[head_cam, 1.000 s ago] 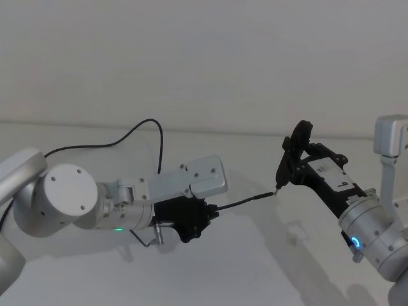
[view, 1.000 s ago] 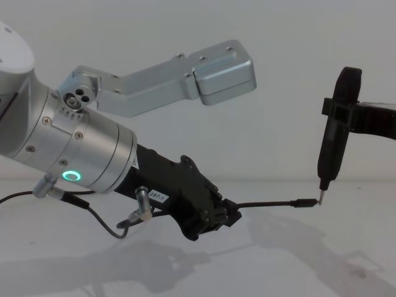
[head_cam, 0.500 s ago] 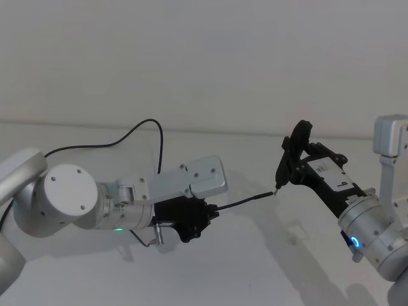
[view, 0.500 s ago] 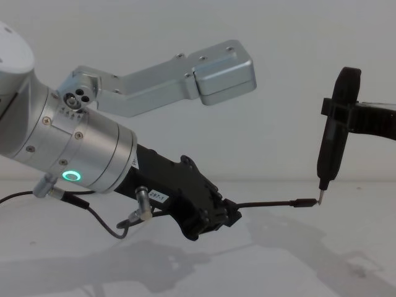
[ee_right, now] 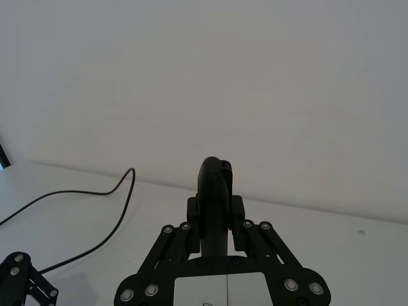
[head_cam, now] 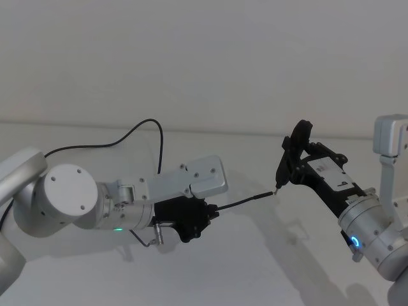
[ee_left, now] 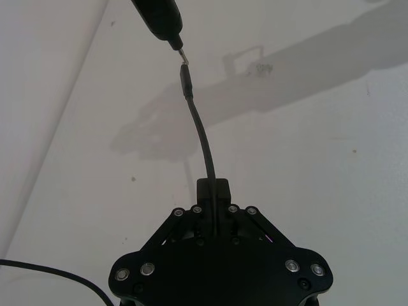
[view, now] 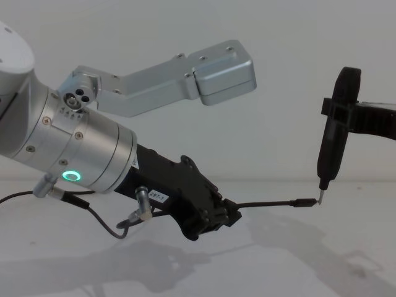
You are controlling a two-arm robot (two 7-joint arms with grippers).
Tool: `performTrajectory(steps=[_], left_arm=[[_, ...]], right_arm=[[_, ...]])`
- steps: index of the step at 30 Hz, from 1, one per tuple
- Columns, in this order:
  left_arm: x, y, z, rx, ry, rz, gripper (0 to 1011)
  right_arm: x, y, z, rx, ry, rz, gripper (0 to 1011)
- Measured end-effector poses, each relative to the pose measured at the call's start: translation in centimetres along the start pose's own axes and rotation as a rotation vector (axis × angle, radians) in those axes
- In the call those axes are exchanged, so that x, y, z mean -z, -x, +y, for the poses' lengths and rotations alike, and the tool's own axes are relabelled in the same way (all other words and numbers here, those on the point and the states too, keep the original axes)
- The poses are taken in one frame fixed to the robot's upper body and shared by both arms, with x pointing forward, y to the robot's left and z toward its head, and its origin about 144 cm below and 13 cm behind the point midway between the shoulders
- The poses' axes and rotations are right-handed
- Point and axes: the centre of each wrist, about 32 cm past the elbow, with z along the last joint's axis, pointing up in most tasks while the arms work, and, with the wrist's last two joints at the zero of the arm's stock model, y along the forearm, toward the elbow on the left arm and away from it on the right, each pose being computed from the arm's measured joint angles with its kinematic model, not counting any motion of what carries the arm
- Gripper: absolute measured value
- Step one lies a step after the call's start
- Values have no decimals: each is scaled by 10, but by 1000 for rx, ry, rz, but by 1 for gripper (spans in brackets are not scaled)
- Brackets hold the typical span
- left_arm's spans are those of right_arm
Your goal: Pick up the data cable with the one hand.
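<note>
Jaws of the left gripper (view: 230, 215) around the data cable (view: 266, 203), above white table (view: 297, 260).

Nothing visibly changes across the last 1 second: the left hand (view: 232, 216) and the data cable (view: 266, 203) show no shift in either view.

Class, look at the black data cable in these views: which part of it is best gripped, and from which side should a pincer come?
Grip the data cable on its thin run just behind the plug, coming along its length from the robot's left, as the left pincer does. The plug end juts free there.
</note>
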Motion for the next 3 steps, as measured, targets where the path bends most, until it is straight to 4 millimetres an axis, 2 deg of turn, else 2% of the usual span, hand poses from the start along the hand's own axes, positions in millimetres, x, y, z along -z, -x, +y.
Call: performTrajectory(steps=[3], left_arm=[[0,0,0,0,0,0,48]], right_arm=[[0,0,0,0,0,0,268]])
